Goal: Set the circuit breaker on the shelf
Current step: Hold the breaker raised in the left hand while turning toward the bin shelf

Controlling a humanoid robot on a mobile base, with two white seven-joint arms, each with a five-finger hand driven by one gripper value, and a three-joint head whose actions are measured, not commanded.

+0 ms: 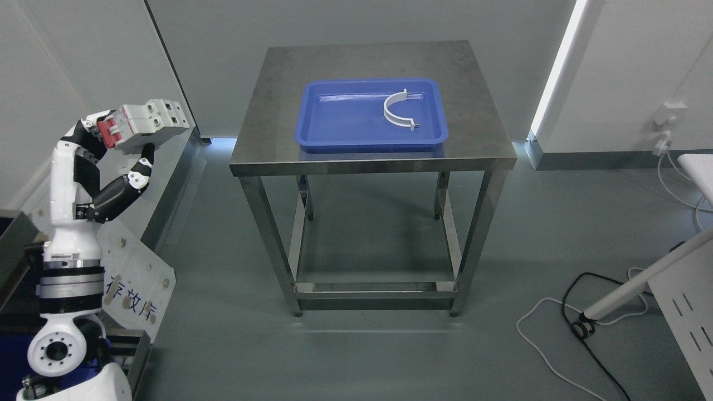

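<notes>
My left hand (pixel 120 147) is raised at the far left and is shut on a white circuit breaker (pixel 150 123) with a red switch lever. It holds the breaker in the air, left of the steel table (pixel 267 150) and above a white panel with printed characters (pixel 136 278). A dark shelf edge (pixel 14 245) shows at the left border, below and left of the hand. The right arm is out of view.
A blue tray (pixel 345 120) on the steel table holds a white curved bracket (pixel 396 111). White and black cables (pixel 579 323) lie on the floor at the lower right, next to white furniture (pixel 685 301). A wall socket (pixel 671 114) is at the right.
</notes>
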